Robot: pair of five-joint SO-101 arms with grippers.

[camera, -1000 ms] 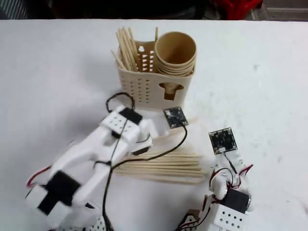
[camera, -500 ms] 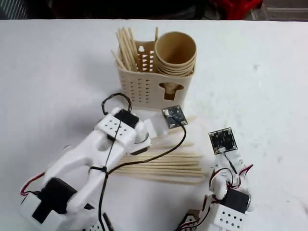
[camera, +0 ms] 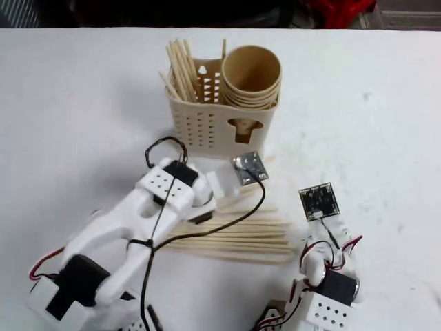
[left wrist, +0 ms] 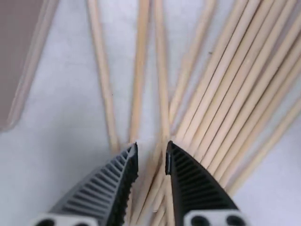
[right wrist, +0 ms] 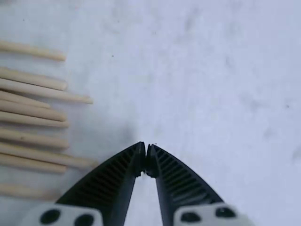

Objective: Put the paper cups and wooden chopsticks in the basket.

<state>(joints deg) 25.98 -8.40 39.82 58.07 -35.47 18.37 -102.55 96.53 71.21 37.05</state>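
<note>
Paper cups [camera: 251,72]?
— Stacked inside the basket [camera: 207,131], next to a bunch of upright chopsticks [camera: 180,69]
Loose chopsticks [camera: 241,238]?
— Lying flat in a pile on the white table [camera: 365,124], just in front of the basket, near both arms
Left gripper [left wrist: 151,153]?
— Down on the pile, fingers a little apart, with several loose sticks showing between them
Right gripper [right wrist: 145,150]?
— Over bare table beside the stick ends, fingers pressed together, holding nothing

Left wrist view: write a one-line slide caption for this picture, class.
The left gripper, narrowly open, hangs over loose wooden chopsticks fanned out on the white table.
</note>
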